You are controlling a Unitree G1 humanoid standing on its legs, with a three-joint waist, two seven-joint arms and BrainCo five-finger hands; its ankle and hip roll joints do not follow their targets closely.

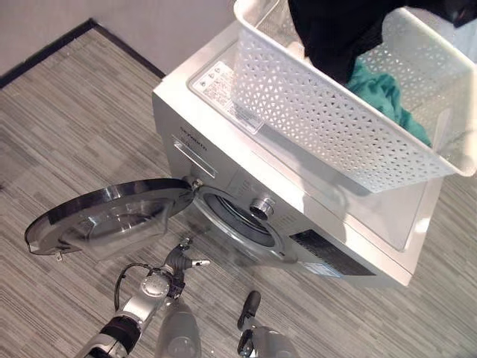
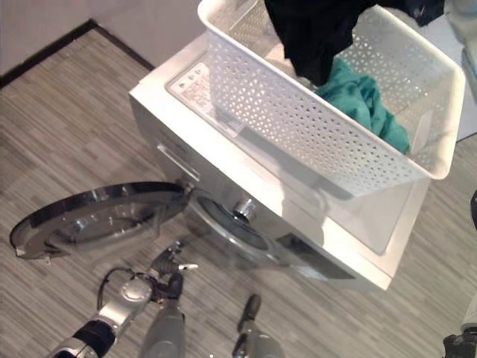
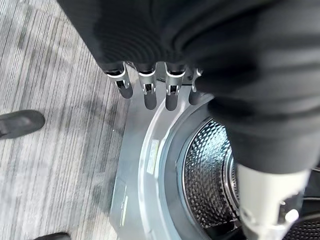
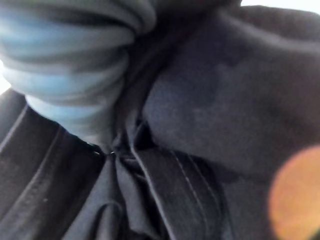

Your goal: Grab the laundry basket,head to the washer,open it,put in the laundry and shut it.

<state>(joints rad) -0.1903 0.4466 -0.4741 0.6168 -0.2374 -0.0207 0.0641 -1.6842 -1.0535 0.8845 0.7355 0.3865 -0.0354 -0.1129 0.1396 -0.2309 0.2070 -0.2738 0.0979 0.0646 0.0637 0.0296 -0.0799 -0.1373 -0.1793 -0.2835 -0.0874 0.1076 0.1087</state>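
A white washer stands with its round door swung wide to the left, so the steel drum shows. On its top sits a white lattice laundry basket holding a teal garment. A black garment hangs above the basket's far side, its lower end still in the basket against the teal one. My left hand hovers low in front of the drum opening, its fingers straight and holding nothing. My right hand is pressed into the bunched black cloth.
The open door juts out over the striped wood floor at about my left hand's height. A wall with a dark baseboard runs behind the washer at the upper left.
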